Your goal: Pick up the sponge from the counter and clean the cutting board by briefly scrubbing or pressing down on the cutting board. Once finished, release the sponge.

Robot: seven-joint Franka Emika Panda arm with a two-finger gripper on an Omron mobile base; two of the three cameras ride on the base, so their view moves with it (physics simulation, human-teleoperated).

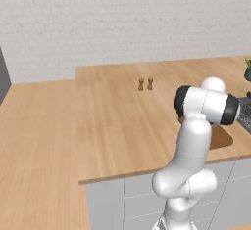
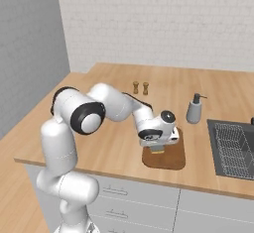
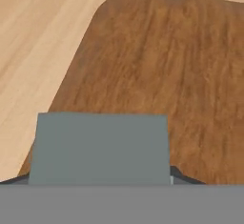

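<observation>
- Hand view: sponge (image 3: pixel 100 147) sits right at the tool, its grey-blue face filling the lower middle of frame, long axis across the view, dark fingertip edges peeking out at its lower corners.
- Right base view: a small yellowish pad shows under the tool (image 2: pixel 158 149), over the near-left part of the cutting board (image 2: pixel 168 158). Looks like the tool is clamped on the sponge at a wide gap; cannot tell from these frames whether the pad touches the board or hangs just above.
- Key relation: board lies straight ahead of and below the sponge, with a rounded corner of it toward the upper left in hand view. My read: next move is straight down, no sideways shift needed.
- Board lies flat on the bench (image 2: pixel 114 143), close to its front edge.
- Further out: soap dispenser (image 2: pixel 194 109) behind the board, sink (image 2: pixel 233 147) to its right, two small shakers (image 2: pixel 140 87) close together toward the wall.
- Left base view: the arm hides most of the board (image 1: pixel 221 138).
</observation>
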